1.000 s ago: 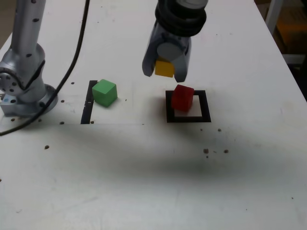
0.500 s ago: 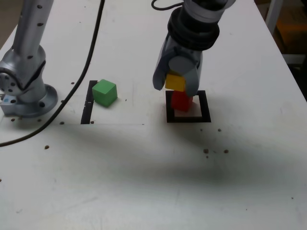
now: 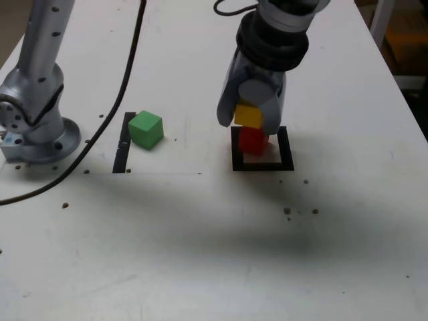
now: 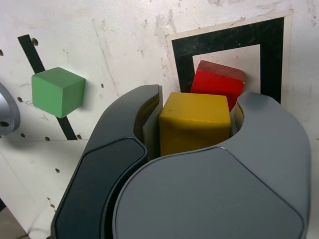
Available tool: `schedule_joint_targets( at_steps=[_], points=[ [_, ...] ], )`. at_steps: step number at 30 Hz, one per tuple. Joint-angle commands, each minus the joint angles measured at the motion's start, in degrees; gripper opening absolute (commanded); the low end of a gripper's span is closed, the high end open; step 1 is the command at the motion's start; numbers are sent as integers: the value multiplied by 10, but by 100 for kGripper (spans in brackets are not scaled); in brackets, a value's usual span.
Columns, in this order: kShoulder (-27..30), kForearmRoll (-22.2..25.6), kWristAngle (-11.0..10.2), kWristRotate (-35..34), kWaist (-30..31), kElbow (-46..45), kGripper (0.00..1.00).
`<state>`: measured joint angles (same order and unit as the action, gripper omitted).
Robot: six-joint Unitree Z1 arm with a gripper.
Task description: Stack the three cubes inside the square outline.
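- Exterior view: the pincer (image 3: pixel 251 122) is closing firmly on the yellow cube (image 3: pixel 248 116), holding it at the red cube (image 3: pixel 253 141).
- The red cube is sitting inside the square outline (image 3: pixel 287 148) on the desk (image 3: pixel 200 221).
- The green cube (image 3: pixel 146 130) is resting on the desk, beside the black strip (image 3: pixel 122 150).

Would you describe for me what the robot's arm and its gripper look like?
The arm is silvery grey with rounded, tube-like links, a round base and a loose black cable. A wide black ring wraps it just above the gripper. The gripper is grey, with thick, curved, claw-like fingers; in the wrist view, one side looks darker.
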<state>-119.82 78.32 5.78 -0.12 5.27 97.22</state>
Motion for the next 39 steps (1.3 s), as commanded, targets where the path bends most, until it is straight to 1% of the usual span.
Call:
schedule_joint_targets(
  at_steps=[1, 5, 10, 13, 16, 19, 20, 21, 23, 27, 29, 31, 33, 34, 37, 39],
  points=[
    [-1, -4, 1, 1, 1, -3, 21],
    [-1, -11, 1, 2, 1, -8, 21],
    [-4, -38, 9, 2, 0, -23, 21],
    [-4, -46, 9, 2, 0, -26, 22],
    [-5, -47, 6, 1, 0, -26, 24],
    [-7, -47, 3, -1, 0, -25, 28],
    [-7, -47, 2, -1, 0, -25, 34],
    [-8, -46, 3, -1, 0, -25, 41],
    [-10, -44, 4, 0, 0, -24, 52],
    [-12, -31, 7, 0, 0, -19, 81],
    [-10, -19, 8, -1, 0, -14, 93],
    [-6, -4, 7, 0, 0, -9, 99],
    [4, 12, 7, 4, -1, -7, 100],
    [20, 23, 7, 8, -3, -8, 100],
    [79, 32, 7, 13, -14, -24, 100],
    [145, 42, 2, 13, -27, -47, 100]
  ],
)
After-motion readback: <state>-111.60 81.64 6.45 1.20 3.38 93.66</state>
